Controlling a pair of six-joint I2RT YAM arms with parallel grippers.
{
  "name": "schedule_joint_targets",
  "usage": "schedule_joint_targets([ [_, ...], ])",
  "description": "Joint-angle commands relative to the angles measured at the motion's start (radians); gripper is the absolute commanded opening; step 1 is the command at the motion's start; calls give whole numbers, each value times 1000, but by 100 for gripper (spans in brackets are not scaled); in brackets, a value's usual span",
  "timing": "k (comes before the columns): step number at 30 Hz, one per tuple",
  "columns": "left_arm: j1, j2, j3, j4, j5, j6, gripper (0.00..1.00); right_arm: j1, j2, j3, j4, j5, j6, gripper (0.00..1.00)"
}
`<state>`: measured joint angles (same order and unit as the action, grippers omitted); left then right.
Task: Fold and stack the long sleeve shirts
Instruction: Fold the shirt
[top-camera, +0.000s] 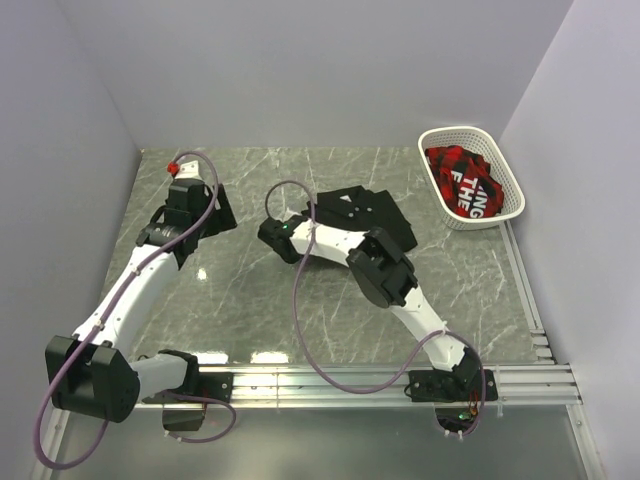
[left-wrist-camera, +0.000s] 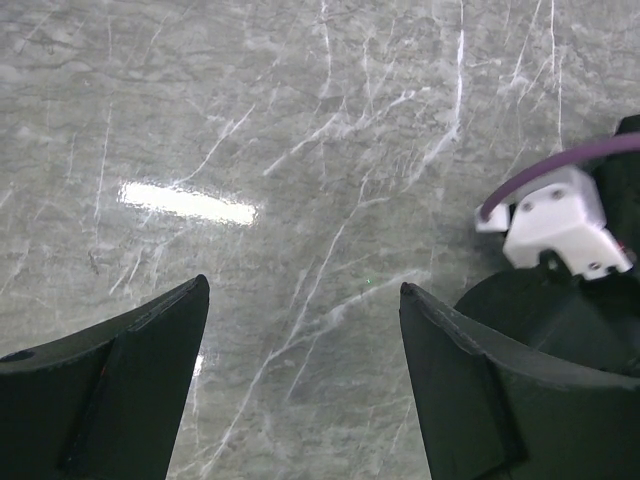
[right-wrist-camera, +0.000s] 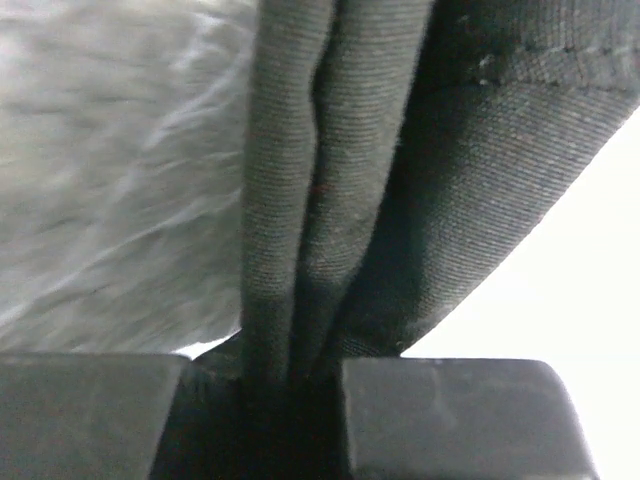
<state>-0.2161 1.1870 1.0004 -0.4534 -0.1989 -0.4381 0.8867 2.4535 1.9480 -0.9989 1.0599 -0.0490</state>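
Right gripper (right-wrist-camera: 295, 385): clenched on a fold of the black shirt (right-wrist-camera: 330, 200). The right wrist view shows two layers of dark woven fabric pinched upright between the fingers (right-wrist-camera: 450, 415), with more cloth spreading away to the right. Left gripper (left-wrist-camera: 303, 300): released, jaws spread wide over the table at the left of the scene. Table (top-camera: 250, 310): grey marble-patterned top, glossy, with light reflections. Black shirt (top-camera: 365, 210) (the task item): lies in a compact, partly folded heap just right of the table's centre, toward the far side. The right gripper (top-camera: 275, 232) sits at its near-left edge, and its right edge lies apart from the basket. White basket (top-camera: 512, 205): slotted plastic, at the far right of the table, near the right wall. Red-and-black garment (top-camera: 455, 165): bundled inside the basket, with white lettering on it (not legible in full). Purple cable (top-camera: 294, 300): loops loosely from the right arm's wrist down toward its base.
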Motion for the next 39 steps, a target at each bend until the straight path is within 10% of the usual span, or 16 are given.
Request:
schedule_joint_targets([
  [1,15,-38,-9,32,21,-17,83,55,41,45,-41,0,38,15],
  [5,32,-41,-13,36,39,-25,83,107,35,49,-61,-58,46,44],
  [10,67,-50,-19,50,96,-47,83,181,-28,55,-72,-129,47,57],
  [25,139,22,-8,104,289,-180,83,218,-462,-196,98,-464,109,61],
  [39,-46,393,144,209,458,-338,83,-236,-891,-694,474,-1035,297,59],
])
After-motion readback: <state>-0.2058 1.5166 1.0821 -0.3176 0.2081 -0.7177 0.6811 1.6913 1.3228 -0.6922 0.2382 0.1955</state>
